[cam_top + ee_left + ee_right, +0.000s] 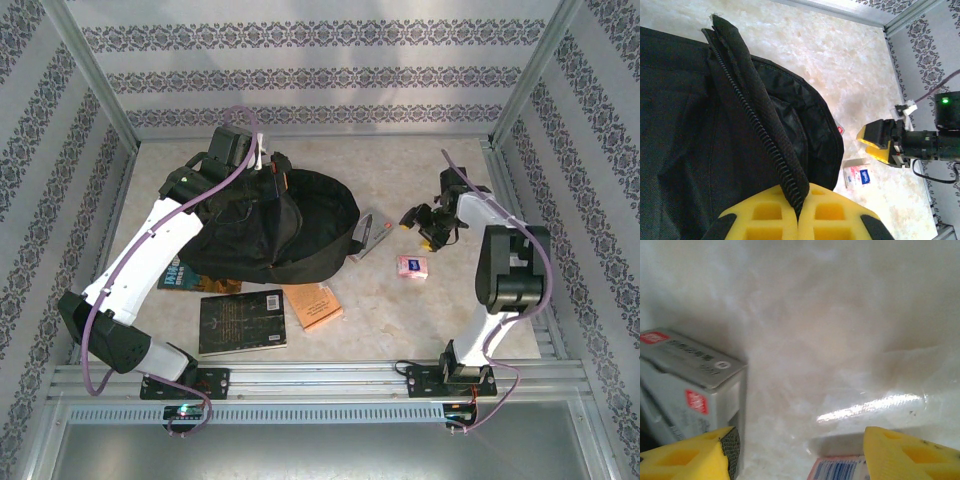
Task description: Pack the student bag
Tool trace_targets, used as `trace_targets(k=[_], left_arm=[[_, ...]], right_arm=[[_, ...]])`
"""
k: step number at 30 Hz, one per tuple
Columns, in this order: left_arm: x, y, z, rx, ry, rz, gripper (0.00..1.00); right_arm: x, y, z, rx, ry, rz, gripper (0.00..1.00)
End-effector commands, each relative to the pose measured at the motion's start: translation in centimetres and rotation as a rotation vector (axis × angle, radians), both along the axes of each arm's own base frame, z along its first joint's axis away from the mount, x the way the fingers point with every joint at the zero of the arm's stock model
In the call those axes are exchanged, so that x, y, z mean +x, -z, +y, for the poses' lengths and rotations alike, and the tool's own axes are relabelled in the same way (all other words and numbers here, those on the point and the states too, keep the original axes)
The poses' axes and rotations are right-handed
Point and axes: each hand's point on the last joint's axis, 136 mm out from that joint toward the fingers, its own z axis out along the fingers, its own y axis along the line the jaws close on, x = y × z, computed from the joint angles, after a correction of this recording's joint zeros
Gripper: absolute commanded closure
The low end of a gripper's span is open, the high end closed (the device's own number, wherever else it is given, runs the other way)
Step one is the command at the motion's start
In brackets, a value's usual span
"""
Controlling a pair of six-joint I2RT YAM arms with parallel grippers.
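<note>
Fabric at the zip edge of the student bag [270, 225] is clenched in your left claw [799, 210], the bag lying at nine o'clock on the counter [400, 310], your right claw [415, 222] released at three o'clock.

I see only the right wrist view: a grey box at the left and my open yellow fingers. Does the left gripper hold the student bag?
Observer: Yes. The left gripper is shut on the zip edge of the student bag, and the bag's mouth gapes open.
Operator: Where is that mouth, seen from my gripper?
Observer: In the top view it faces the right gripper, and the grey box lies between the two.
</note>
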Motion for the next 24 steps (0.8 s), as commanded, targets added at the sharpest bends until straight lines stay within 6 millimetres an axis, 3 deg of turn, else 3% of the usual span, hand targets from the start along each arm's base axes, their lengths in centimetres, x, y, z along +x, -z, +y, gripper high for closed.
trace_targets(k=[1, 15, 21, 24], left_arm=[[-0.4, -1.9, 0.1, 0.003, 0.015, -0.067, 1.0], [-0.6, -2.2, 0.3, 0.002, 0.013, -0.08, 1.0], [-0.6, -2.2, 0.3, 0.0, 0.013, -0.081, 1.0], [-0.7, -2.3, 0.3, -0.001, 0.013, -0.081, 1.0]], right_arm=[[-0.6, 0.3, -0.1, -0.003, -0.037, 0.026, 0.33], [-7.4, 1.4, 2.0, 0.059, -0.052, 0.093, 0.32], [-9.2, 0.3, 4.2, 0.056, -0.127, 0.064, 0.32], [-9.4, 0.4, 3.3, -0.053, -0.165, 0.075, 0.31]])
